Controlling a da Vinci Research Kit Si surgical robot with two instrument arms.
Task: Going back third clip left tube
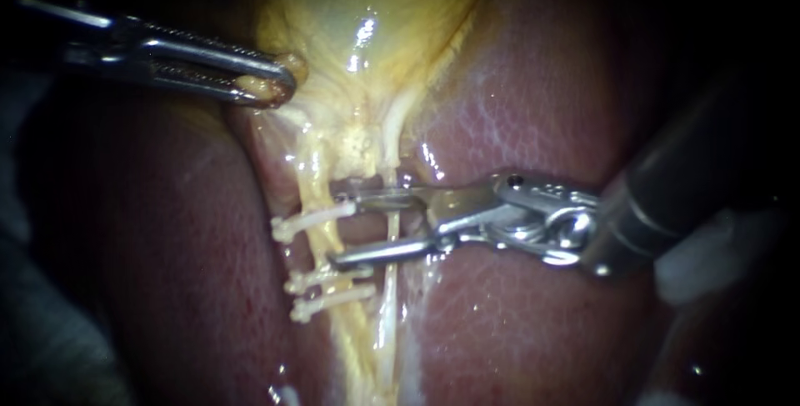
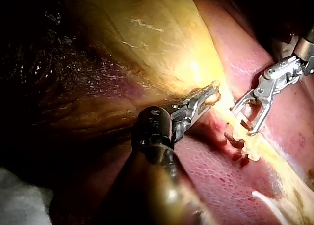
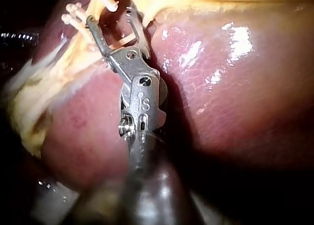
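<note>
Endoscope view: right instrument [image 1: 337,229], pincer wide, sits beside three clips [image 1: 310,221] on the left tube [image 1: 310,179]; left instrument [image 1: 279,81], pincer clamped, grips gallbladder [image 1: 375,6].

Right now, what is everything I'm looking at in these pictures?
gallbladder: one, yellow, top middle.
liver: one, red-pink, on both sides of the tubes.
left tube: one, yellowish, running down from the gallbladder.
right tube: one, pale and thin, beside the left tube.
clips: three, white, across the left tube, one above two set close together.
left instrument: one, metal, from the left, shut on the gallbladder's edge.
right instrument: one, metal, from the right, open astride the right tube, tips by the clips.
</note>
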